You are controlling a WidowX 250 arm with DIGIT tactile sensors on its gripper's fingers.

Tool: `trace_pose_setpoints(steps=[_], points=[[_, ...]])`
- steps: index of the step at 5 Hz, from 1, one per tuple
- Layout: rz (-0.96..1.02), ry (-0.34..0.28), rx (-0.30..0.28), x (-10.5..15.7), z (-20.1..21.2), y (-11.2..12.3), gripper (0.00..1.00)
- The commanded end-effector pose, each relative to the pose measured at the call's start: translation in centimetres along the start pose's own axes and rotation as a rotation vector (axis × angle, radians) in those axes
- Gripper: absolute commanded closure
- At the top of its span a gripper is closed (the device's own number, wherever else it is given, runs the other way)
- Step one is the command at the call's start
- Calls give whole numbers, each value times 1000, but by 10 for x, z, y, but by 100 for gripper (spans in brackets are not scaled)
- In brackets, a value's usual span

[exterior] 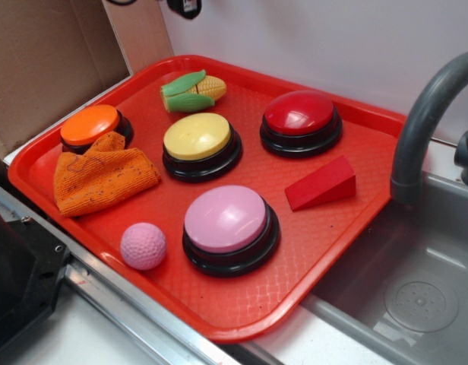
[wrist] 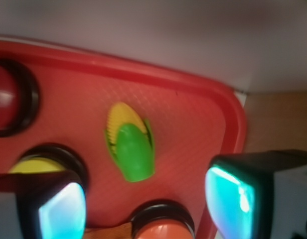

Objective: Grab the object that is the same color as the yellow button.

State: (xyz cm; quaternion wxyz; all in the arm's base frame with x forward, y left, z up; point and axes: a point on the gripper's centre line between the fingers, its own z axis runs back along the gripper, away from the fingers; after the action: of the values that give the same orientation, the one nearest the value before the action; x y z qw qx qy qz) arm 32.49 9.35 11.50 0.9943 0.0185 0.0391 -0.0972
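No text, label, brand, number or sign can be read in either view. The large round dome buttons, the other items and the red plastic tray (exterior: 348, 251) beneath them show plain, unmarked surfaces, except for dark marks on the orange cloth, and the wrist view is too blurred to show any lettering.

I read the tray (exterior: 348, 228) as red plastic with a fine waffle texture and a soft sheen. The corn cob (exterior: 193, 92) looks like smooth moulded plastic, its kernels ribbed. The yellow button (exterior: 197, 136) has a satiny plastic dome on a glossy black base; the red button (exterior: 298, 112) at the far right shines more. The orange cloth (exterior: 101, 176) is a coarse, matt weave. The pink ball (exterior: 143, 245) is dimpled and matt. My gripper (wrist: 146, 201) pads look glossy and teal.
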Motion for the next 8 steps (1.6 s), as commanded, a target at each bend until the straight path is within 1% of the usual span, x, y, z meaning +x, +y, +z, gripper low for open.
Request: trace_pose_setpoints(steps=[1,2,4,7,8], points=[[34,25,-7,-1,-29,6,0],[18,39,-3,1,-34,0,0],[-18,104,11,4,-55,-15,0],[9,194,15,2,-84,-15,0],[1,200,21,2,-87,-18,4]])
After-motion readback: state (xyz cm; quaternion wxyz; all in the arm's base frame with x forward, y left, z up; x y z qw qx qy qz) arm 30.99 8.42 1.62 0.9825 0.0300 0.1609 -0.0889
